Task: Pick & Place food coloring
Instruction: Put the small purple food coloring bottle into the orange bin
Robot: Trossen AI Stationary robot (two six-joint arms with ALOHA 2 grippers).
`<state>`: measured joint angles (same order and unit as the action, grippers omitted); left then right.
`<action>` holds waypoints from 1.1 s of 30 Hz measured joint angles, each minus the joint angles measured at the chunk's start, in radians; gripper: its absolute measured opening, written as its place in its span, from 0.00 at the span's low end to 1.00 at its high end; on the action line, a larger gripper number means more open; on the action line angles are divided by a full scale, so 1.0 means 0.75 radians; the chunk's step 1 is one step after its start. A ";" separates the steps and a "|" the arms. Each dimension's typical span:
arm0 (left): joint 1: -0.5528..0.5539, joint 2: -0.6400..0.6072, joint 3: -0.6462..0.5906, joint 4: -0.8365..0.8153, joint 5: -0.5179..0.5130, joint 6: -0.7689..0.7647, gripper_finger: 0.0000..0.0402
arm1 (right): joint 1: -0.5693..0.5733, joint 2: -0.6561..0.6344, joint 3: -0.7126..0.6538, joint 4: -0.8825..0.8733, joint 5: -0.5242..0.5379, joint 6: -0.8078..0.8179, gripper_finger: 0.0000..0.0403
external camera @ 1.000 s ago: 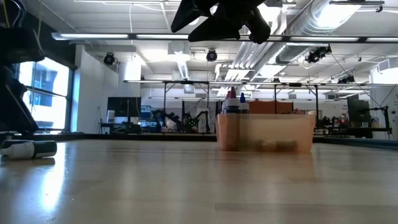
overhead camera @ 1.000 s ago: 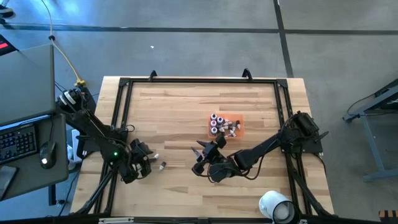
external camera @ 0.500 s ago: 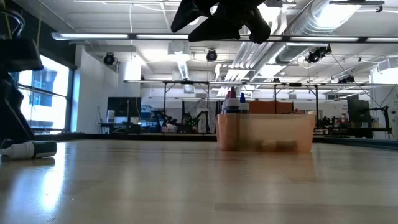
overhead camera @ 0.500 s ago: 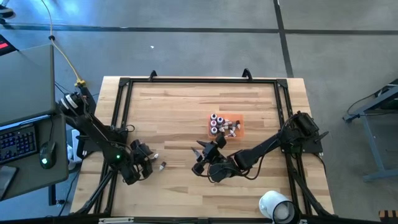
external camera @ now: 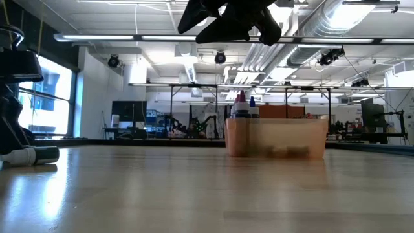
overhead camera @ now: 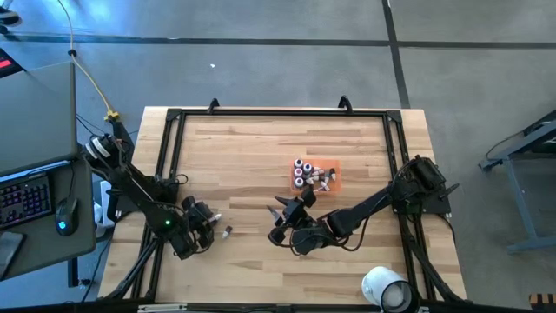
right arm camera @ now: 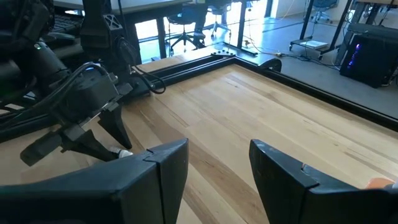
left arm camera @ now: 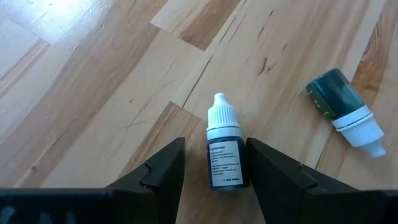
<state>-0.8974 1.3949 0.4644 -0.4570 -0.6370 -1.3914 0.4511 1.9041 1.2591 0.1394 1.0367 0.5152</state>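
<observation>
Two small food coloring bottles lie on their sides on the wood at the table's left. One has a dark body and white cap point(left arm camera: 225, 152) point(overhead camera: 215, 219); the other is teal with a white cap point(left arm camera: 344, 107) point(overhead camera: 228, 231). My left gripper point(left arm camera: 216, 142) point(overhead camera: 203, 228) is open and low, one finger on each side of the dark bottle, cap pointing away from it. Several more bottles stand in the orange tray point(overhead camera: 314, 176) point(external camera: 277, 137). My right gripper point(right arm camera: 217, 149) point(overhead camera: 282, 217) point(external camera: 226, 19) hangs open above the table's middle, clear of everything.
A large white roll point(overhead camera: 385, 289) stands at the table's near right corner. A black frame point(overhead camera: 278, 113) runs around the tabletop. Bare wood lies between the two loose bottles and the tray. A desk with keyboard and mouse point(overhead camera: 35, 196) sits beyond the left edge.
My left arm has come down and a little toward the two loose bottles; in the low view its dark body now reaches lower beside the lying bottle. The bottles, the tray and my right arm have stayed put.
</observation>
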 joint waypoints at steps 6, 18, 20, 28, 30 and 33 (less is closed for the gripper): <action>0.001 0.002 -0.001 0.006 -0.014 -0.033 0.42 | 0.000 0.000 0.000 0.000 0.001 0.000 0.41; 0.001 0.002 -0.001 -0.005 -0.017 -0.071 0.38 | 0.000 0.000 0.000 0.000 0.000 0.000 0.41; 0.001 0.002 -0.001 -0.008 -0.018 -0.072 0.33 | 0.000 0.000 0.000 0.000 0.000 0.000 0.41; 0.044 -0.001 0.099 -0.025 -0.051 0.028 0.17 | 0.000 -0.073 0.000 0.007 -0.052 -0.184 0.41; 0.095 -0.022 0.149 -0.035 -0.062 0.126 0.17 | 0.005 -0.134 0.000 -0.021 -0.122 -0.271 0.41; 0.198 -0.051 0.257 -0.019 -0.070 0.329 0.19 | 0.027 -0.261 0.000 -0.106 -0.228 -0.278 0.41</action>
<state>-0.7491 1.3568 0.6574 -0.4716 -0.6897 -1.1443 0.4712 1.7084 1.2593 0.0601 0.8656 0.3064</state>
